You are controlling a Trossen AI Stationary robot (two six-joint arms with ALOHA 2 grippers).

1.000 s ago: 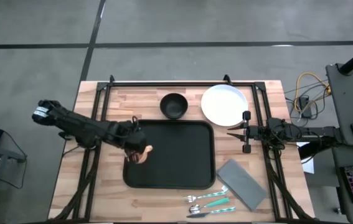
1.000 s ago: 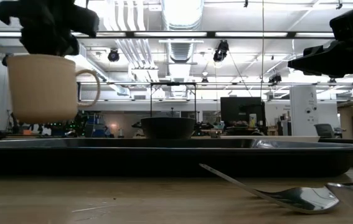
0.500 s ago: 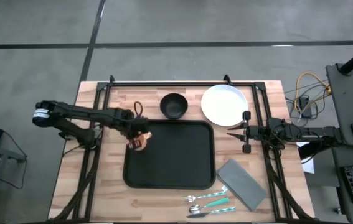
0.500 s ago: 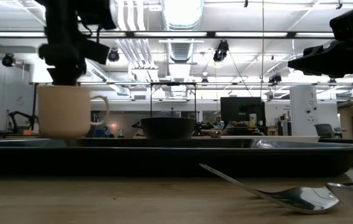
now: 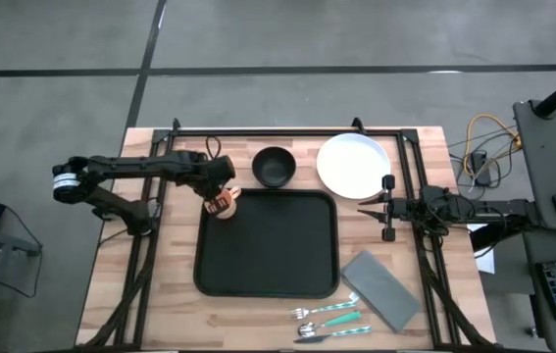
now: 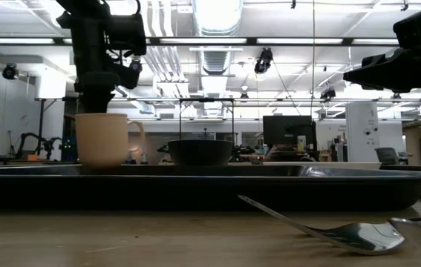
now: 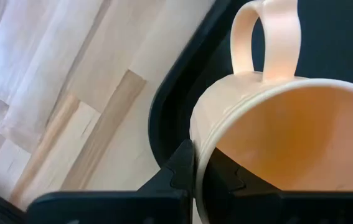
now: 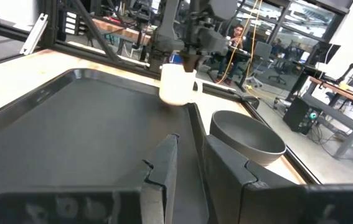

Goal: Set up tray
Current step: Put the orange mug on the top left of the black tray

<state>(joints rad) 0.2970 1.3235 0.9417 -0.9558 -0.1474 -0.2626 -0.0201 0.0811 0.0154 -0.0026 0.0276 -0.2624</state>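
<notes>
A cream mug [image 5: 225, 206] with a loop handle [image 7: 266, 37] is over the far left corner of the black tray [image 5: 278, 250]. My left gripper [image 5: 216, 197] is shut on its rim and points steeply down. In the low view the mug [image 6: 102, 139] stands upright with its base down at the tray rim [image 6: 217, 172]; whether it touches the tray floor I cannot tell. My right gripper [image 5: 387, 208] waits level at the tray's right side, its fingers [image 8: 164, 168] a little apart with nothing between them. My left gripper pinches the mug's rim [image 7: 196, 144] to one side of the handle. One finger [image 7: 226, 177] is inside the mug and the other finger [image 7: 177, 169] is outside against the wall. The fingers come from above, pointing down. The mug hangs upright below them.
A dark bowl [image 5: 274, 167] and a white plate [image 5: 353, 165] stand beyond the tray's far edge. A grey napkin [image 5: 381, 289] and teal-handled cutlery [image 5: 331, 319] lie near the front right. A spoon [image 6: 344, 233] lies close to the low camera.
My left gripper has carried the mug from the tray's left middle toward the far edge and down, rolling a little on the way. The mug stays upright, and its base has come from well above the tray down to rim level at the far left corner.
</notes>
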